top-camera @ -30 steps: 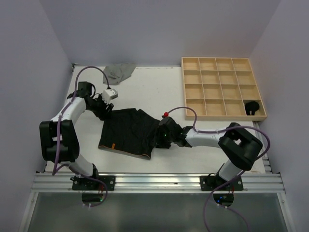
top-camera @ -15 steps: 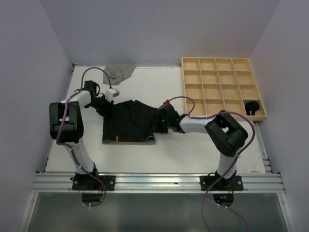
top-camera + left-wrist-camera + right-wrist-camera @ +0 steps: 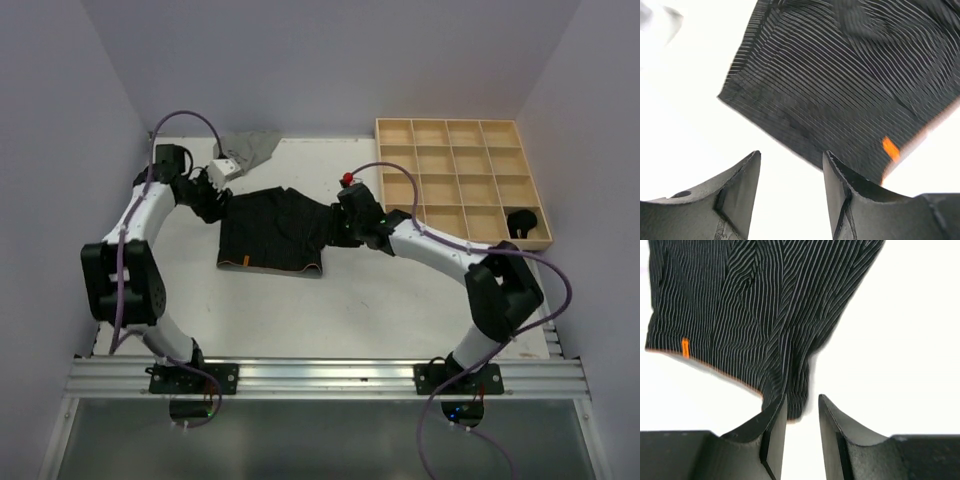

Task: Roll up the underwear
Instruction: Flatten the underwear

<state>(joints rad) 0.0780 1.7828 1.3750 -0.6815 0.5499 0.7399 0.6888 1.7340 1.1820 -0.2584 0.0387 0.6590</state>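
A black pinstriped underwear (image 3: 272,232) with an orange-tan waistband edge and a small orange tag lies spread flat on the white table. My left gripper (image 3: 213,205) is at its far-left corner. In the left wrist view my left gripper (image 3: 791,165) is open and empty, and the cloth (image 3: 850,75) lies just beyond its fingertips. My right gripper (image 3: 338,228) is at the cloth's right end. In the right wrist view my right gripper (image 3: 802,407) is open, with a tip of the cloth (image 3: 740,305) lying loose between the jaws. A plain grey underwear (image 3: 250,148) lies crumpled at the back.
A wooden grid tray (image 3: 450,243) stands at the back right. A black rolled piece (image 3: 520,222) sits in its near-right cell. Purple cables loop over both arms. The table's side walls are close on the left and right.
The black underwear has slid away from the near edge toward the back of the table, and both arms have moved back with it. It lies flatter now.
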